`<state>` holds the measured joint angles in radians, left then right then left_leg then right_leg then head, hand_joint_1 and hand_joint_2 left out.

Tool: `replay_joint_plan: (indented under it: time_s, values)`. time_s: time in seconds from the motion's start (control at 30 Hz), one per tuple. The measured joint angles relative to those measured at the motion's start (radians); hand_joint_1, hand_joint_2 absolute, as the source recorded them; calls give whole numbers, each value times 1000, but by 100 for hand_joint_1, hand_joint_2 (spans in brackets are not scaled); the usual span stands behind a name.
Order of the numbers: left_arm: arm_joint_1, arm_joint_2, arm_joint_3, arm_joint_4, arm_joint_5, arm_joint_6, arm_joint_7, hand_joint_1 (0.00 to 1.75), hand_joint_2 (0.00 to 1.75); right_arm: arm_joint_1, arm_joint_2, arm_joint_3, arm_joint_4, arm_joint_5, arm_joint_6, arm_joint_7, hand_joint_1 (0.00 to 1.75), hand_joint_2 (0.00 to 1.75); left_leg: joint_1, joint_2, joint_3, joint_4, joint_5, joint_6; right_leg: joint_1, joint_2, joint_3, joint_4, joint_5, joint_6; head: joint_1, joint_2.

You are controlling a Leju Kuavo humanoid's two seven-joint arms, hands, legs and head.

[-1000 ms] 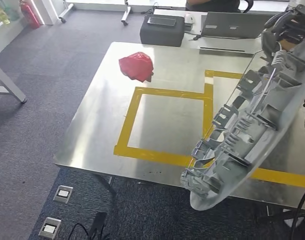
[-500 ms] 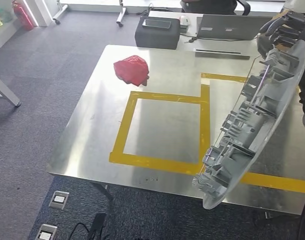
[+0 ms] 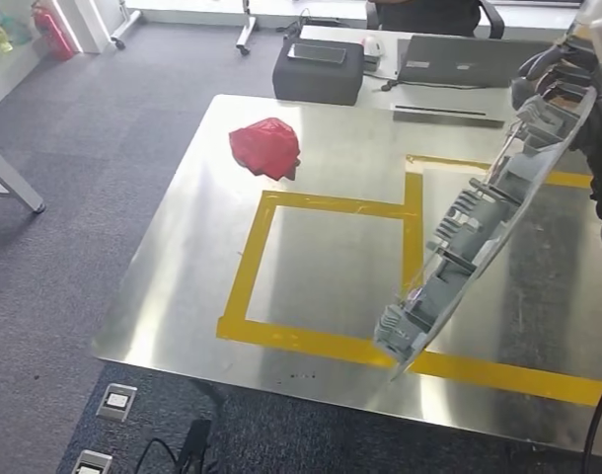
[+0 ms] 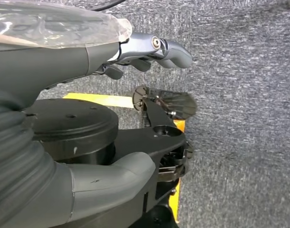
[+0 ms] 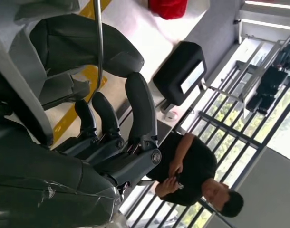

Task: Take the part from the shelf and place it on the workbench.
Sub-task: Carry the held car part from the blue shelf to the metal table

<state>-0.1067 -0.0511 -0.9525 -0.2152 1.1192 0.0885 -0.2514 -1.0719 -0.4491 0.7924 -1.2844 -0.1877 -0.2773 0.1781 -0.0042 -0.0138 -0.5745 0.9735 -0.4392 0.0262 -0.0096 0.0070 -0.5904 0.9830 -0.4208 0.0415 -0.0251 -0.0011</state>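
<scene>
A long grey plastic part (image 3: 469, 227) with ribs and clips hangs tilted over the right side of the steel workbench (image 3: 336, 257), its lower end above the front yellow tape line (image 3: 321, 341). My right hand (image 3: 563, 69) grips the part's upper end at the far right. In the right wrist view its dark fingers (image 5: 136, 104) curl round the part (image 5: 61, 88) and a thin metal rod on it. My left hand (image 4: 150, 47) hangs over grey carpet with its fingers stretched out and nothing in it.
A crumpled red bag (image 3: 265, 148) lies on the bench's far left. Behind the bench stand a black case (image 3: 318, 71) and a laptop (image 3: 454, 61), where a person (image 5: 194, 166) sits. Floor sockets (image 3: 116, 401) lie in the carpet at front left.
The part has turned more edge-on to me and its lower end has lifted from past the front edge to above the front tape line. The whole view shifted slightly.
</scene>
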Motion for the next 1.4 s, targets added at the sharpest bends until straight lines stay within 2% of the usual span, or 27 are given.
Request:
replay_joint_plan:
  time_s: [0.07,0.13,0.23,0.27,0.3,0.33,0.4,0.43,0.47,0.6,0.7,0.87,1.0,1.4]
  values:
    - [0,0,0,0,0,0,0,0,175,0,0,5,6,1,0,0,175,175,1,0,-3,6,-6,-7,-4,0,5,-6,-3,-9,-2,0]
    - [-1,1,0,0,0,0,0,0,175,-4,-1,6,10,2,0,1,175,175,2,3,-30,64,-36,-18,-9,-1,14,-12,-4,-18,-4,0]
    - [-1,1,0,0,1,-2,0,0,175,-8,-2,10,23,9,11,10,175,175,9,6,-143,260,-104,-30,-9,-1,20,-14,-10,-28,-9,0]
    - [-1,1,0,0,1,-3,0,0,175,-7,-2,12,29,12,17,14,175,175,10,6,-172,297,-104,-32,-9,-1,24,-14,-13,-30,-10,0]
    - [-1,1,0,0,2,-4,0,0,175,-6,-2,14,37,15,22,17,175,175,11,6,-182,295,-85,-32,-9,0,28,-14,-17,-30,-10,0]
    - [-1,1,0,0,2,-4,0,0,175,-5,-2,15,45,19,27,18,175,175,11,7,-171,251,-48,-29,-9,1,33,-14,-21,-28,-10,0]
    - [-1,1,-1,0,3,-5,0,0,175,-8,-2,15,61,30,37,18,175,175,9,6,-113,106,34,-21,-7,3,44,-13,-30,-23,-10,0]
    - [-1,1,-1,0,4,-5,1,0,175,-12,-2,15,72,38,43,19,175,175,7,6,-89,47,57,-17,-5,4,46,-13,-35,-19,-10,0]
    - [-2,1,-2,0,4,-5,1,0,175,-15,-2,15,84,47,49,21,175,175,7,6,-74,12,66,-14,-2,5,47,-12,-39,-15,-10,0]
    - [-5,-4,-6,0,5,-3,7,0,175,-32,-3,23,154,105,67,59,175,175,7,1,-67,-5,60,-22,0,3,50,-15,-46,-27,-6,0]
    - [-6,-6,-8,0,5,0,14,0,175,-53,-3,33,222,159,86,92,175,175,7,-5,-67,-5,59,-20,0,-3,57,-24,-45,-25,-5,0]
    - [-7,-8,-20,0,5,1,19,0,175,-86,-17,50,329,260,117,192,175,175,7,-6,-67,-4,58,-14,0,-4,62,-34,-42,-11,-4,0]
    - [-8,-8,-30,0,6,1,19,0,175,-87,-36,61,378,316,123,240,175,175,7,-6,-67,-4,58,-12,0,-3,61,-35,-41,-5,-4,0]
    - [-8,-8,-32,0,12,9,18,0,175,-86,-49,67,439,348,121,248,175,175,8,-4,-63,-8,61,-9,2,-2,62,-34,-39,-3,-4,0]
